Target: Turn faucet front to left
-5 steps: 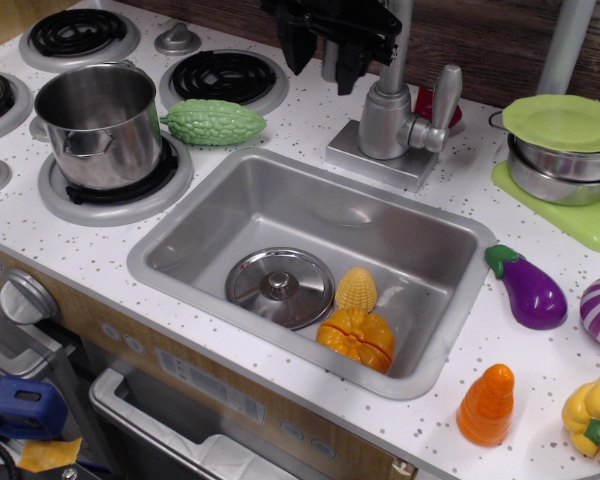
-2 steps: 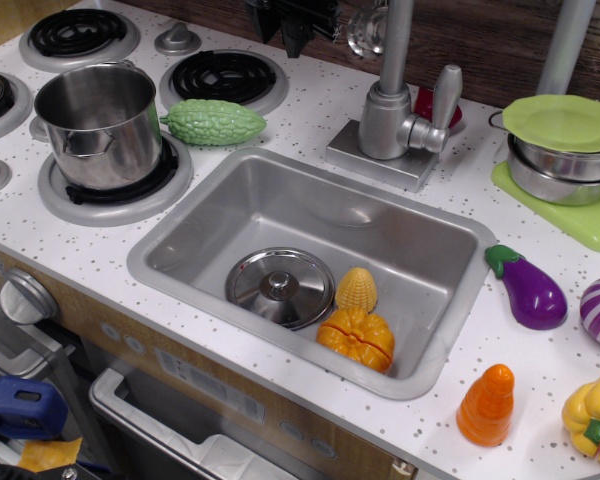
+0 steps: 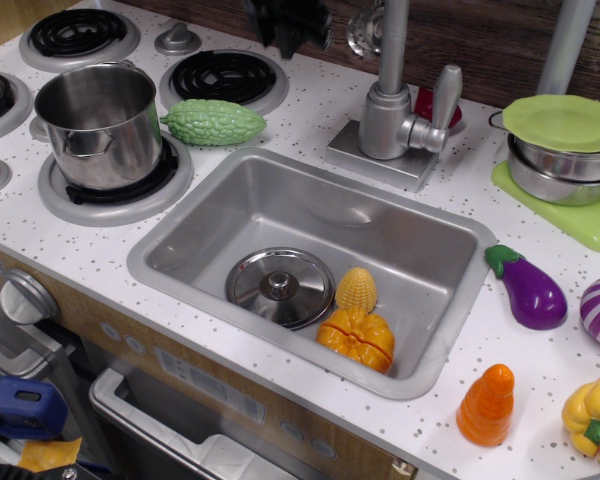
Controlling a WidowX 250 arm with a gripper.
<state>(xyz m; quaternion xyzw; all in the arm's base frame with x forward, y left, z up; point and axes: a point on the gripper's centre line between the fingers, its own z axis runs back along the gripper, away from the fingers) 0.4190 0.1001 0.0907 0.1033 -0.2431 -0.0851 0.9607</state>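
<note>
One faucet [image 3: 392, 112] stands upright behind the sink [image 3: 310, 260]. Its spout tip points left toward the hand [image 3: 290, 22], just beside it at the top edge; hand state cannot be determined.

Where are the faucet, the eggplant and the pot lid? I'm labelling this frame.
faucet [image 3: 385, 120]: only camera view, on its thick cylindrical body.
eggplant [image 3: 530, 293]: only camera view, on its purple middle.
pot lid [image 3: 279, 287]: only camera view, on its centre knob.
</note>
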